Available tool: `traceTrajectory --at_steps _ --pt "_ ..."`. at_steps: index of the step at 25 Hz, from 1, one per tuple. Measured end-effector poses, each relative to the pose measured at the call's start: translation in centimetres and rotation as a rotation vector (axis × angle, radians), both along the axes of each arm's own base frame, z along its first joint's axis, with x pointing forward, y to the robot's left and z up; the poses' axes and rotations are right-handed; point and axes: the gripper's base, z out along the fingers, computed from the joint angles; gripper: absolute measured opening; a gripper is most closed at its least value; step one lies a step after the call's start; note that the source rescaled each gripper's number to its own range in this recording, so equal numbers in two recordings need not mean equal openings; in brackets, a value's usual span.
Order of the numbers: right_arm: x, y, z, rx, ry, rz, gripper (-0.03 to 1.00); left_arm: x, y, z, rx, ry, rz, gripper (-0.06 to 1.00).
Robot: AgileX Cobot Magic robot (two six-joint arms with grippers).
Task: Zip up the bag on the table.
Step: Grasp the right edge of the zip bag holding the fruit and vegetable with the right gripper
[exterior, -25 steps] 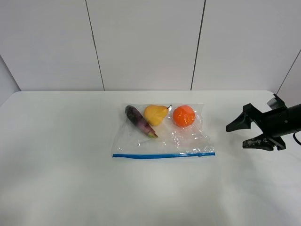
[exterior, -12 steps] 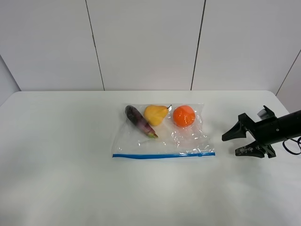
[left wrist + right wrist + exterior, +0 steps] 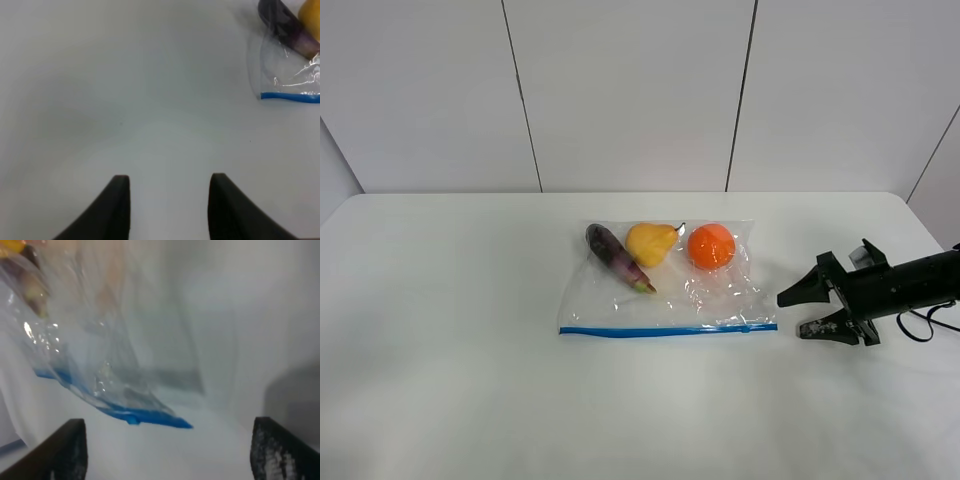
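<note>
your bag (image 3: 665, 280) lies flat near the middle of the table (image 3: 470, 380), with its blue zipper strip (image 3: 668, 329) along the edge nearest the high camera and an eggplant (image 3: 615, 257), a pear (image 3: 650, 243) and an orange (image 3: 711, 246) in a row inside by the far edge. your right gripper (image 3: 791, 316) sits low over the table just beside the strip's right end, not touching the bag, its jaws spread with nothing between them. your left gripper (image 3: 169, 177) shows only in its own wrist view, jaws likewise apart and empty over bare table, well apart from the strip's left end.
</note>
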Motion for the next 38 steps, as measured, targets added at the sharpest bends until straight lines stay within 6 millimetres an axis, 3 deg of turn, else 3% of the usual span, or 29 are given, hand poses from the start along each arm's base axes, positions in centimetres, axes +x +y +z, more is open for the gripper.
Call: traceTrajectory --at_steps 6,16,29,38 --pt "0.1 0.3 0.1 0.011 -0.025 0.024 0.71 0.0 0.0 0.0 0.0 0.0 0.0 0.54" --pt "0.8 4.8 -0.1 -0.025 -0.054 0.113 0.7 0.0 0.0 0.0 0.0 0.0 0.0 0.54" --pt "0.9 4.4 -0.4 -0.075 -0.055 0.109 0.69 0.0 0.0 0.0 0.001 0.0 -0.001 0.54" --pt "0.9 5.9 -1.4 -0.011 -0.032 0.109 0.64 0.0 0.0 0.0 0.007 0.0 -0.004 0.54"
